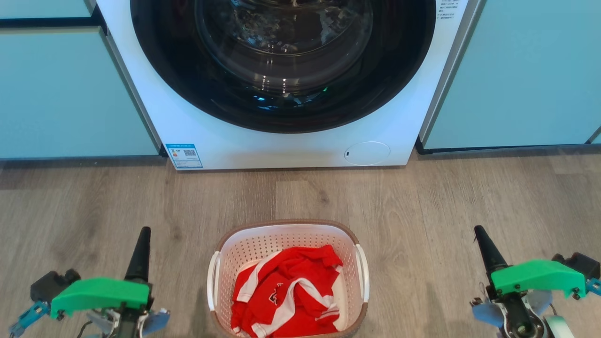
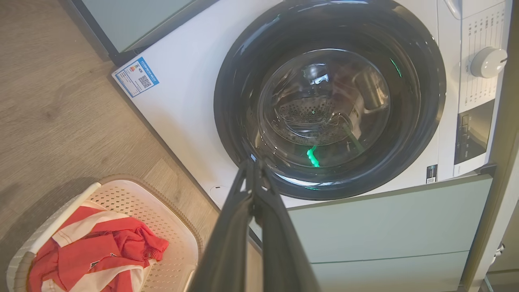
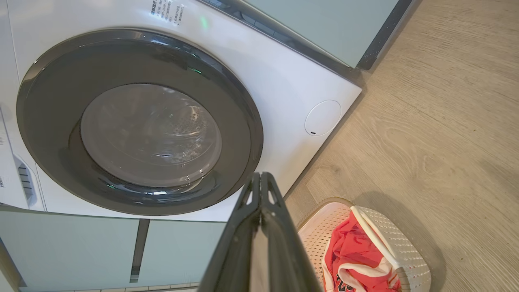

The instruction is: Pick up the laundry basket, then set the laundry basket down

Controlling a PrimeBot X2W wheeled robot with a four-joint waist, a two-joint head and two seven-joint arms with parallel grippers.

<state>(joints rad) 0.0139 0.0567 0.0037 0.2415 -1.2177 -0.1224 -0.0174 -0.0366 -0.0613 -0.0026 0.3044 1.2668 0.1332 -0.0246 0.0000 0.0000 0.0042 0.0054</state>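
Observation:
The laundry basket (image 1: 263,244), white perforated plastic with a brown rim and two white side handles, stands on the wood floor before me, low in the head view's centre. A red and white shirt (image 1: 286,291) lies inside it. The basket (image 2: 170,219) also shows at the left wrist view's lower left, and the basket (image 3: 401,247) sits at the right wrist view's lower right. My left gripper (image 1: 143,232) is shut and empty, well left of the basket. My right gripper (image 1: 479,231) is shut and empty, well to its right. Both hang apart from the handles.
A white front-loading washing machine (image 1: 211,136) with a dark round door stands straight ahead, beyond the basket. Pale green cabinet fronts (image 1: 61,94) flank it on both sides. Bare wood floor (image 1: 422,202) lies between the machine and the basket.

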